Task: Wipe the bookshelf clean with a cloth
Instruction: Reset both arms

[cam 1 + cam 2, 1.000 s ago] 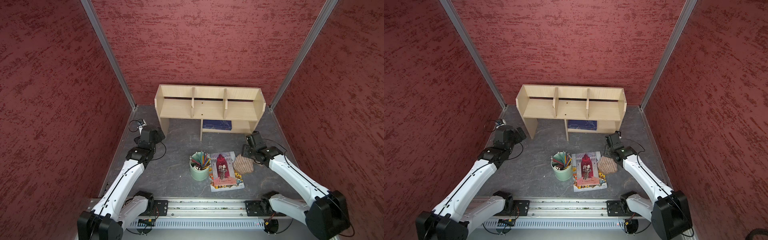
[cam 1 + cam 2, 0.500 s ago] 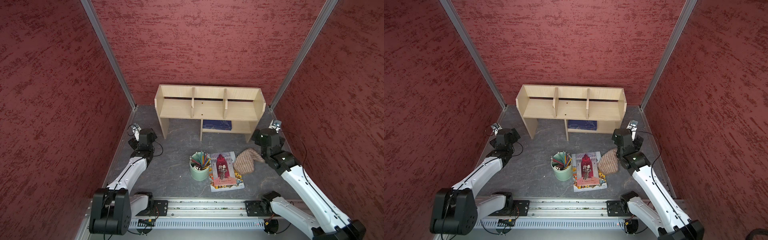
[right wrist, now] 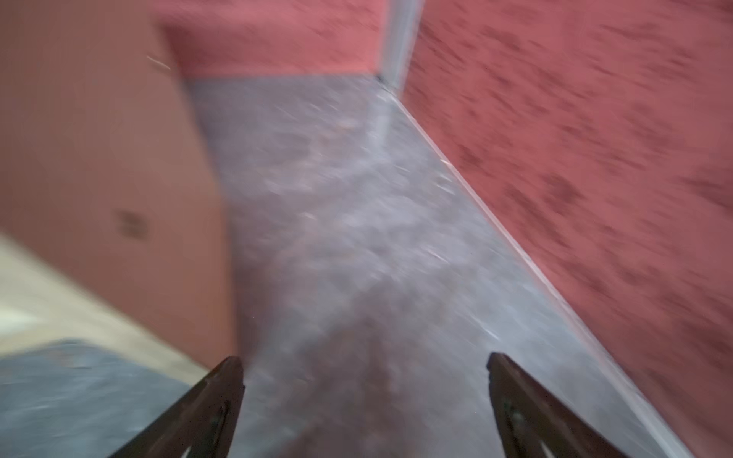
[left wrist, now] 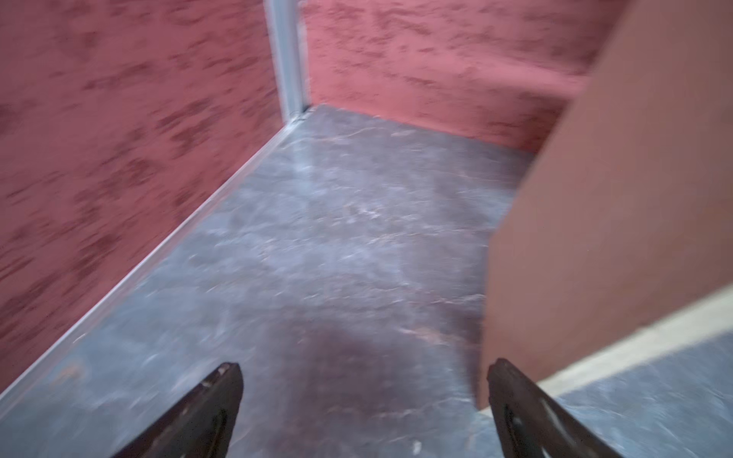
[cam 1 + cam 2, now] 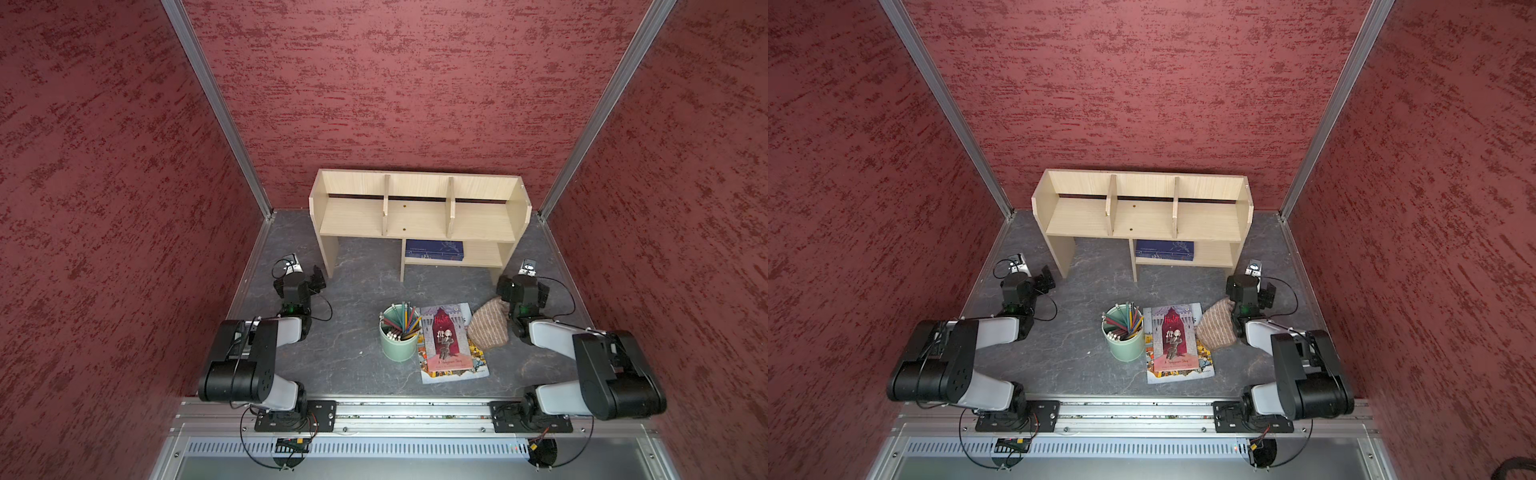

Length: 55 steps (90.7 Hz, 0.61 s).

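Since a second ago both arms have folded back toward their bases, and the right pincer (image 3: 365, 368) has released the cloth (image 5: 488, 326) and drawn off it. The cloth lies bunched on the bench (image 5: 361, 291), in front of the bookshelf's (image 5: 415, 216) right end and well apart from it. Nothing grips it, and its edge rests against the illustrated book (image 5: 449, 345). In both top views the right arm's wrist sits just beside the cloth; whether they touch I cannot tell.

The right pincer is spread wide and empty, over bare bench just outside the bookshelf's right side panel. The left pincer (image 4: 365, 372) is likewise spread wide and empty, just outside the bookshelf's left side panel. Both wrist views are blurred.

The bookshelf stands upright in front of the back wall, not touching it. Its three upper compartments hold nothing, and a dark blue book (image 5: 433, 250) lies flat on its small lower shelf. In front of the bookshelf's middle, a green pencil cup (image 5: 397, 345) full of coloured pencils stands upright, just beside the illustrated book.
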### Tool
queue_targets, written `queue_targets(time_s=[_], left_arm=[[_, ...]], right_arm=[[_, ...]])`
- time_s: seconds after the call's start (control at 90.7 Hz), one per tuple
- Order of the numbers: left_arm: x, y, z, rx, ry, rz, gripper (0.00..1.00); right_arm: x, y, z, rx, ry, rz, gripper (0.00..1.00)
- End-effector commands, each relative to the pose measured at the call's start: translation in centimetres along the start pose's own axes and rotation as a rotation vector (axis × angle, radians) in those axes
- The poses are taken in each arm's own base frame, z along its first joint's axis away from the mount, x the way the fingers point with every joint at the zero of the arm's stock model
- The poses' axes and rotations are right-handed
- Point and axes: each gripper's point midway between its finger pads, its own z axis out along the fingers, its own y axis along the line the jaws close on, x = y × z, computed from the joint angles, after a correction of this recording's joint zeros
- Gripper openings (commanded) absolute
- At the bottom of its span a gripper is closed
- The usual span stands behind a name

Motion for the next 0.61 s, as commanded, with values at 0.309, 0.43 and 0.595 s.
queue_targets(time_s=[0.309, 0.43, 0.595], left_arm=[[-1.20, -2.14, -0.24, 0.118, -0.092, 0.046, 1.00], [-1.15, -2.12, -0.27, 0.118, -0.087, 0.045, 1.00], [-1.17, -2.07, -0.27, 0.117, -0.089, 0.044, 1.00]], right_arm=[[-3.14, 3.99, 0.15, -0.260, -0.173, 0.021, 0.98], [-3.06, 3.95, 0.17, -0.259, -0.171, 0.020, 0.98], [-3.11, 3.97, 0.17, -0.260, -0.171, 0.019, 0.98]])
